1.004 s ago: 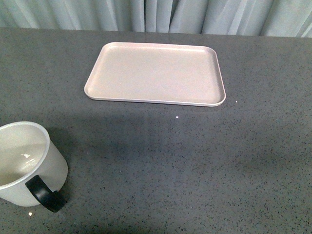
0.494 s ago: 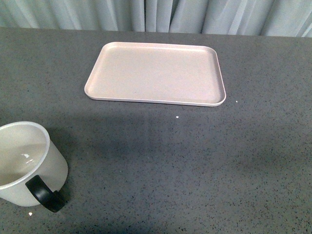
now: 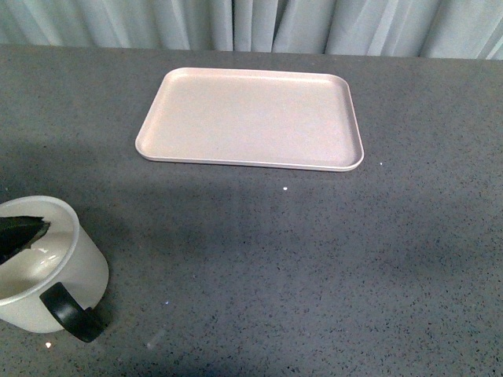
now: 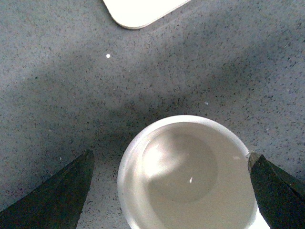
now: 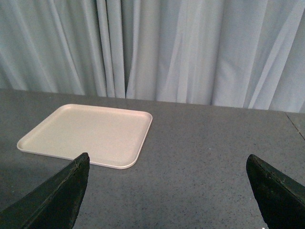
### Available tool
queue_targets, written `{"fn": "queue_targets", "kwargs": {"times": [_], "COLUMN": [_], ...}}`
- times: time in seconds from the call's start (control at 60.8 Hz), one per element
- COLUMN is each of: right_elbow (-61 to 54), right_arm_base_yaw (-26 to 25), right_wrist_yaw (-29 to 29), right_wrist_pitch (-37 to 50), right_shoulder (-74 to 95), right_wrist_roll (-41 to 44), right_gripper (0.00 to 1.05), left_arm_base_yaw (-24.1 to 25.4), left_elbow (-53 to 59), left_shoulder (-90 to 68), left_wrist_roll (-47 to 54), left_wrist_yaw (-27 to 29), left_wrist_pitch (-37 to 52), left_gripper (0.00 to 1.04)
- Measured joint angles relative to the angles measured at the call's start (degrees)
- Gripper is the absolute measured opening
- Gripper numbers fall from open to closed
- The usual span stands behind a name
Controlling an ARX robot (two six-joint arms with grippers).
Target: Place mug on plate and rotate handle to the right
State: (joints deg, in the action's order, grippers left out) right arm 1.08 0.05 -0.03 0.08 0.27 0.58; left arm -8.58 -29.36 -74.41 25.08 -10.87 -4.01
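Nearest in, the white cylindrical mug (image 3: 47,271) stands upright on the grey speckled tabletop (image 3: 314,259) at the near left corner of the front view. Its mouth is open to the top, and its glossy black loop handle (image 3: 69,312) sticks out on the near side, towards the robot. The left gripper (image 4: 170,156) hovers right over it, jaws spread wide, with a dark finger (image 4: 57,195) on each side of the rim and not closed on it. Whether either one touches the rim I cannot tell. The front view catches just one dark tip over the mug's mouth. The right gripper (image 5: 167,159) has its jaws wide apart too, with tabletop showing between them. Further back, well apart from the mug, lies the flat rectangular pale pink-beige plate (image 3: 251,118). Behind the far table edge hangs a pale grey pleated curtain (image 3: 314,23).
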Motion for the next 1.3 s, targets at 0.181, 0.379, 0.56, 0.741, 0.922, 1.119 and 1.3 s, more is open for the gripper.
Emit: {"fn": "queue_targets", "kwargs": {"times": [0.181, 0.379, 0.56, 0.741, 0.922, 1.119, 1.3], "right_elbow": [0.0, 0.0, 0.0, 0.0, 0.0, 0.0, 0.0], "right_arm_base_yaw": [0.0, 0.0, 0.0, 0.0, 0.0, 0.0, 0.0], "right_wrist_yaw": [0.02, 0.02, 0.02, 0.0, 0.02, 0.02, 0.02], "right_wrist_pitch": [0.0, 0.0, 0.0, 0.0, 0.0, 0.0, 0.0], "right_shoulder": [0.0, 0.0, 0.0, 0.0, 0.0, 0.0, 0.0], "right_wrist_roll": [0.0, 0.0, 0.0, 0.0, 0.0, 0.0, 0.0], "right_gripper": [0.96, 0.96, 0.96, 0.96, 0.96, 0.96, 0.96], "left_arm_base_yaw": [3.04, 4.85, 4.66, 3.89, 3.04, 2.75, 1.42], "left_elbow": [-1.44, -3.5, -3.96, -5.4, -6.21, -7.63, -12.17], "left_shoulder": [-5.18, -8.7, -12.94, -14.71, -14.47, -12.26, -10.73], "left_wrist_roll": [1.27, 1.46, 2.36, 2.29, 0.9, -1.18, -3.48], "left_wrist_yaw": [-0.04, -0.11, -0.02, 1.55, 0.7, 0.63, 0.31], "left_wrist_pitch": [0.57, 1.01, 1.01, 0.81, -1.51, -6.21, -9.9], "left_gripper": [0.95, 0.95, 0.95, 0.71, 0.4, 0.08, 0.02]}}
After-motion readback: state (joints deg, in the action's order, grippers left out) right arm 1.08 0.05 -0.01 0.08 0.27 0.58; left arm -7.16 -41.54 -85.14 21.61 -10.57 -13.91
